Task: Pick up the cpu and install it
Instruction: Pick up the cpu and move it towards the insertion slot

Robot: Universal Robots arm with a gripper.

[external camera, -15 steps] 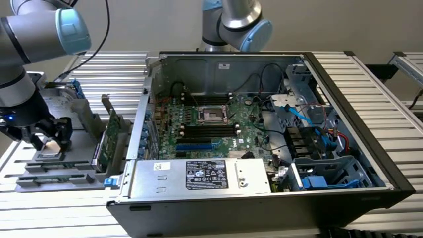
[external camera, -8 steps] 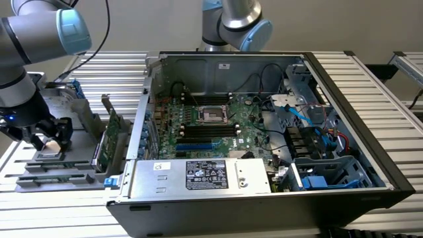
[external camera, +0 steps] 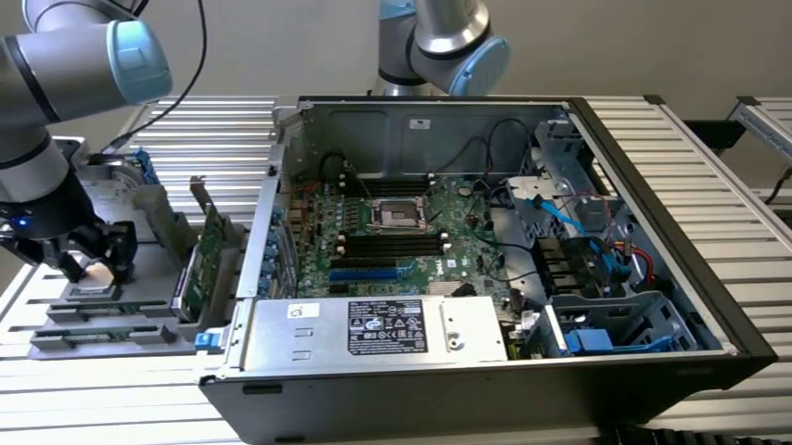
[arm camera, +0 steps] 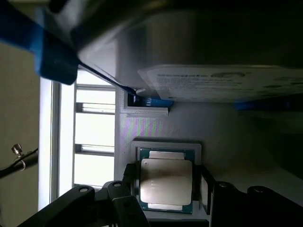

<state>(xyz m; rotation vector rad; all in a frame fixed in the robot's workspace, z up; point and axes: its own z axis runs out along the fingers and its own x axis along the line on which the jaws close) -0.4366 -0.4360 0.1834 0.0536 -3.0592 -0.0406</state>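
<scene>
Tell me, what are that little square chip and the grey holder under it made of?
The cpu: dull silver metal top, softly reflecting light, with a green board edge around it. The holder: probably matte grey plastic, judging by fine ridged lines with a faint rainbow sheen.

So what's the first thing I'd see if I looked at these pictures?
Probably the big open black computer case in the middle of the exterior view, with its green circuit board showing inside. Then, at that view's left, the robot's black hand hangs open over a small square silver chip in a grey holder, one finger on each side.
</scene>
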